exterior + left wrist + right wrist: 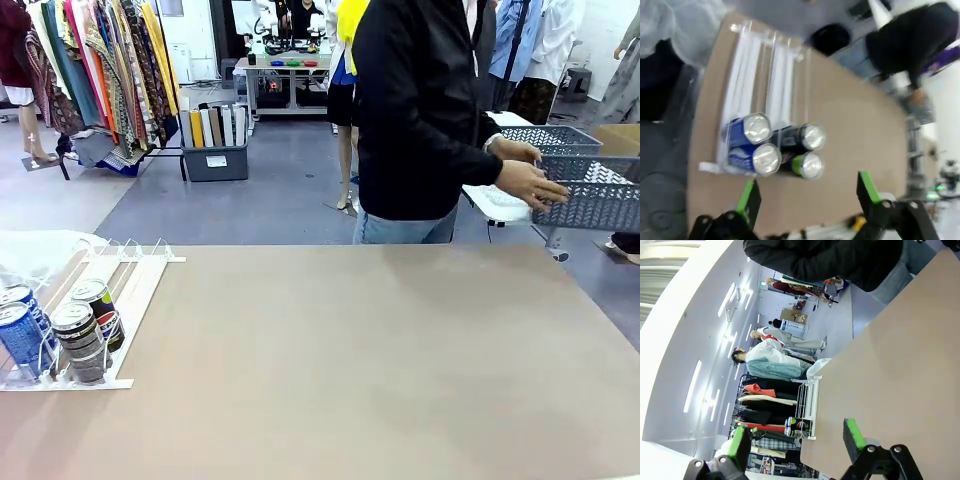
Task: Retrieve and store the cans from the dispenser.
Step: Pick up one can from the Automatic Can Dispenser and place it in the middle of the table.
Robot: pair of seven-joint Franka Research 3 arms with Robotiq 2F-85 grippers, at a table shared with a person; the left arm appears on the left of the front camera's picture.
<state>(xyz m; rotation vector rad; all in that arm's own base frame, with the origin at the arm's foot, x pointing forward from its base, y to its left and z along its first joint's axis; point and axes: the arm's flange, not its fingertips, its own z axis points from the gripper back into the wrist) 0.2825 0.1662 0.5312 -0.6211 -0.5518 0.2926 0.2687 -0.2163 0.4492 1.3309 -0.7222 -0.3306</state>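
Over on the robot's left side of the table (350,360) sits the dispenser (130,285), lanes running away toward the far side; the cans (85,325) are bunched at its near end against the front stoppers, four of them, silver tops turned toward the robot; two blue-and-white ones (20,335) in the outer lanes, two dark ones (95,300) just beside them, each pair packed one behind the other; the left gripper (807,200) hangs above the table just short of that front end, green-padded fingers (747,197) spread wide with nothing between them, and the four cans lie beyond the fingertips, untouched; the right gripper (796,445) is over bare tabletop, well apart from the dispenser, its fingers (852,435) likewise spread wide and gripping nothing; from its wrist view the dispenser shows small at the table's edge with can tops at its end; across the table the person (420,110) in a black jacket stands turned to the side, a hand (535,185) on a grey lattice basket (590,195) that is off the table at the right.
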